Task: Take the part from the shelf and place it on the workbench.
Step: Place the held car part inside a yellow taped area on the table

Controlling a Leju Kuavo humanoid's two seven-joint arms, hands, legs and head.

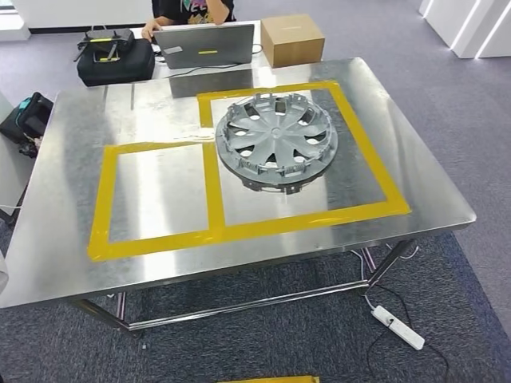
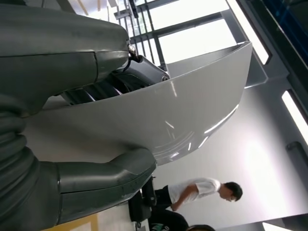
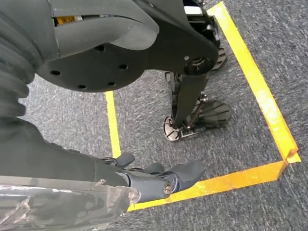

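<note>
One steel workbench (image 1: 72, 239) stands directly ahead in the head view. Its top is marked with two adjoining rectangles of yellow tape (image 1: 214, 191). A grey hubcap (image 1: 276, 140) lies flat inside the right rectangle, near that frame's far left corner.

At the far edge, from left to right, are a black case (image 1: 114, 62), an open laptop (image 1: 204, 44) and a cardboard box (image 1: 292, 38). A person (image 1: 190, 9) sits behind the laptop. A white power strip (image 1: 398, 327) lies on the carpet under the bench's near right corner.

The task's thing is a glossy pale-grey curved panel (image 2: 188, 106), held in the left hand (image 2: 47, 67). It is pinched between the thumb (image 2: 109, 175) on one face and the dark fingers (image 2: 109, 86) on the other. It is up in the air, with ceiling lights and a second person (image 2: 196, 190) behind it.

The right hand (image 3: 109, 62) hangs over grey carpet (image 3: 236, 144) inside a floor frame of yellow tape (image 3: 268, 115). Its fingers (image 3: 174, 175) are loosely extended, apart from the thumb, and hold nothing.
</note>
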